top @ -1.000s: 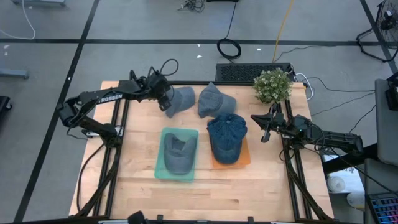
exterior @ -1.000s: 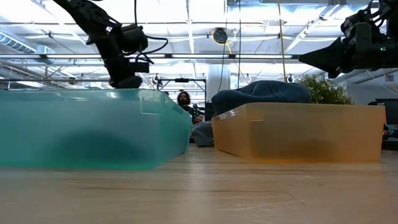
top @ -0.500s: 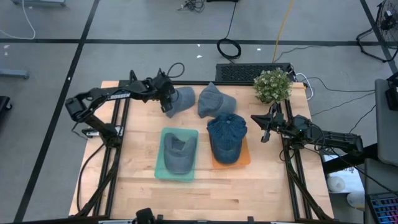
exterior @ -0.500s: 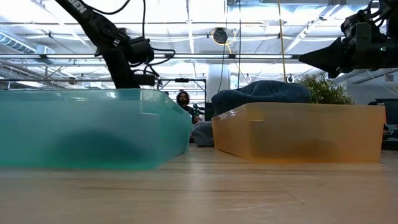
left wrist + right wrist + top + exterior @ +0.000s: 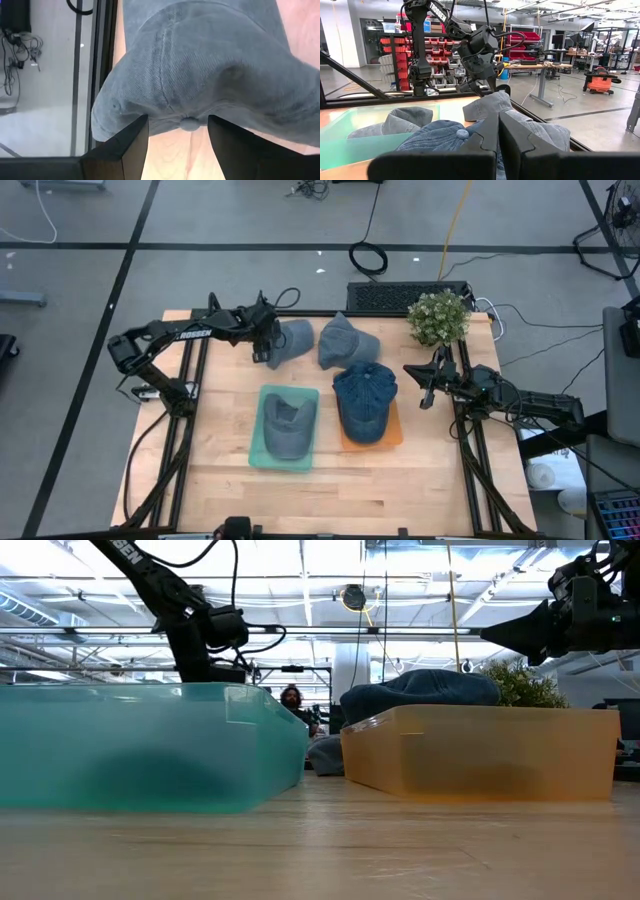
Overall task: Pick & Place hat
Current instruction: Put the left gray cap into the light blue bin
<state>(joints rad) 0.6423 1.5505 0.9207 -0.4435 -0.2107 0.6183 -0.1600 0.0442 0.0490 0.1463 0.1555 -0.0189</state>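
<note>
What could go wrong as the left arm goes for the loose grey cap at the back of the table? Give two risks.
1. The left pincer stands open at the grey cap, which lies by the table's back left edge; a poor grip could push it off.
2. A second cap lies close beside it and could be dragged along.

The right pincer waits shut beside the orange tray.

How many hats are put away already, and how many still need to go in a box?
Two look done: a grey hat lies in the green box and a dark blue hat sits on the orange box. In hand: the left claw is open around a grey cap on the table, not gripping yet. Another cap waits beside it. The right claw waits shut.
</note>
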